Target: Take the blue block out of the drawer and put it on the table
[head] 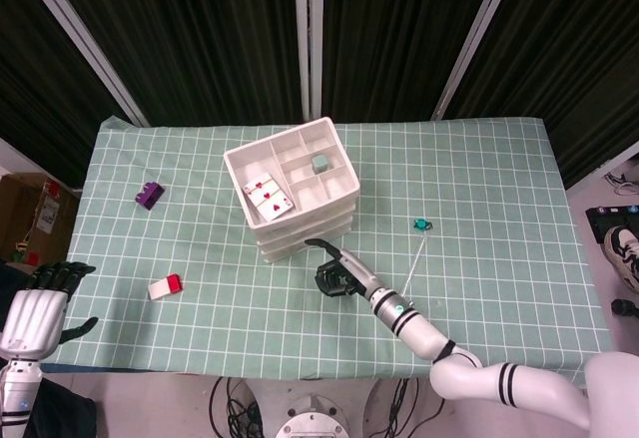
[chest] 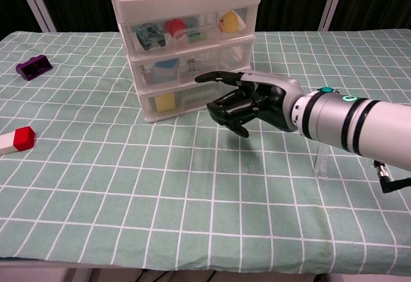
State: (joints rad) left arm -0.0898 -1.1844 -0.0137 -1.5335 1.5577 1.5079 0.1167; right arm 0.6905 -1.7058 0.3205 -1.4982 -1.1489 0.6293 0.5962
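Right hand (chest: 247, 102): empty, fingers loosely curled, just before the drawer unit (chest: 186, 44).
Left hand (head: 38, 308): empty, fingers apart, off the bench (head: 479, 189) corner.
Blue block (chest: 166, 70): inside closed middle drawer.

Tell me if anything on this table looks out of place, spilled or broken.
Nothing looks spilled or damaged. The drawer unit stands upright with all drawers closed, though it sits turned at an angle to the cloth's grid. The right hand hovers before it, holding nothing.
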